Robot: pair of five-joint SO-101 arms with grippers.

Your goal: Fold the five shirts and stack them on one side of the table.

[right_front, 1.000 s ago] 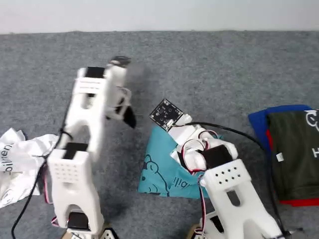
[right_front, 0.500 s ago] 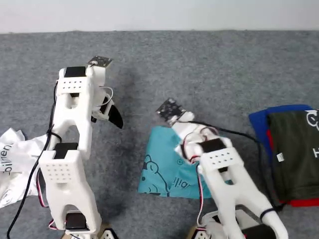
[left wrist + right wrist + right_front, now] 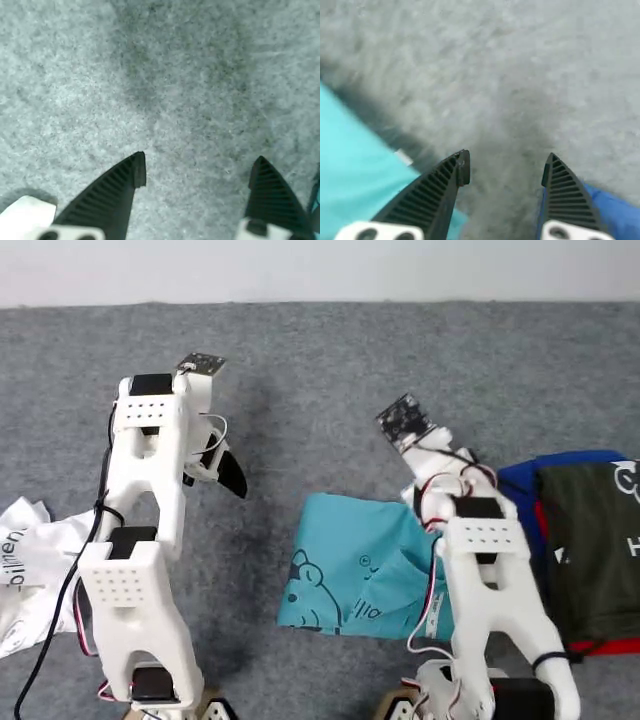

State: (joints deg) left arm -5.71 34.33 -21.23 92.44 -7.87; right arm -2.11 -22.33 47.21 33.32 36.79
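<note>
Grey felt covers the table, and both my arms stand over it. My left fingers are spread wide apart and hold nothing. They hang above bare felt on the left half of the table, well apart from every shirt. My right fingers are also spread and hold nothing, and they hang over the strip of felt between the teal shirt and the stack at the right edge. In the right wrist view the teal cloth lies just beside one finger and the blue shirt just beside the other.

The teal shirt lies flat near the table's middle, with a printed figure on its near left part. In the high view my right arm crosses over its right edge and hides that side. The stack has a dark green shirt on top, a red shirt under it and the blue shirt at the bottom, its border showing at the far and left sides. A crumpled white shirt lies at the left edge, partly hidden behind my left arm.
</note>
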